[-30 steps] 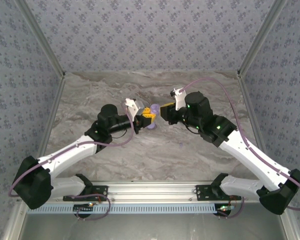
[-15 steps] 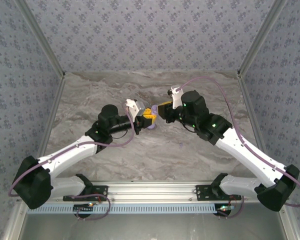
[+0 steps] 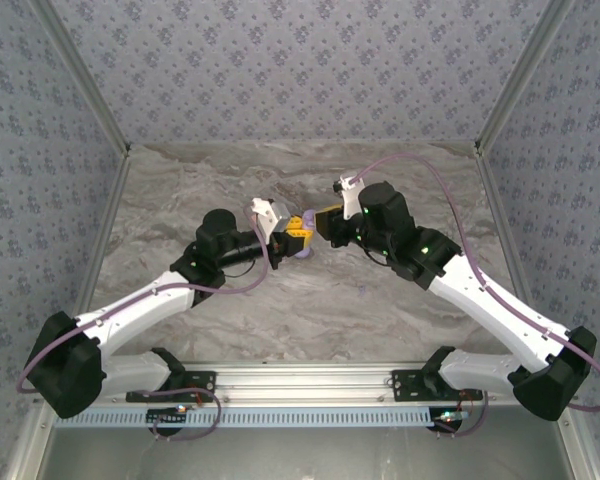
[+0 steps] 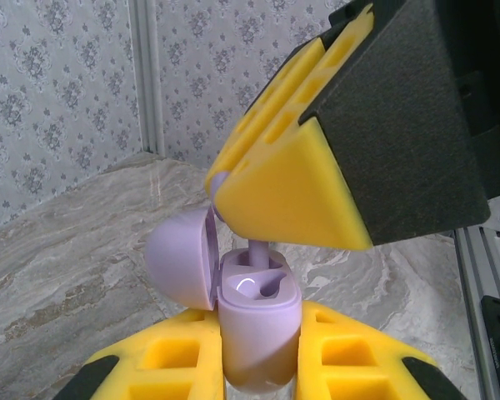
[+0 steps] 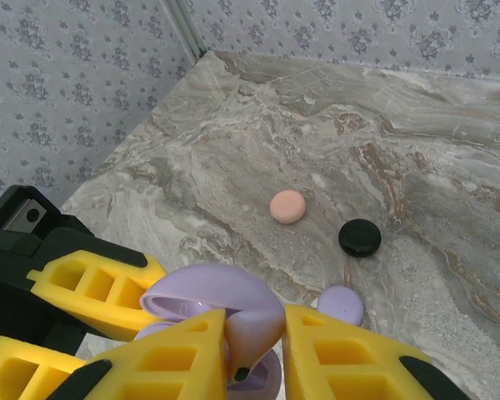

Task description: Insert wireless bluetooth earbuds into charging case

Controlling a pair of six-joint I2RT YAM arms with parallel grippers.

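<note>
My left gripper [image 4: 258, 323] is shut on the body of a lavender charging case [image 4: 258, 350], held upright with its lid [image 4: 179, 258] swung open to the left. Right above it, my right gripper [image 5: 254, 321] is shut on a lavender earbud [image 5: 254, 346]. The bud's stem [image 4: 257, 250] points down into one of the case's slots, and the other slot shows empty. From above, the two grippers meet tip to tip over mid-table, left gripper [image 3: 294, 238] and right gripper [image 3: 320, 224], with the case [image 3: 302, 250] between them.
On the marble table [image 5: 400, 150] beyond the grippers lie a pink round case [image 5: 287, 206], a black round case [image 5: 359, 237] and a lavender disc [image 5: 340, 304]. A tiny lavender piece [image 3: 361, 291] lies near the right arm. Patterned walls enclose the table.
The right arm has edged left toward the left gripper, bringing the earbud over the case. The left arm and the case have stayed put.
</note>
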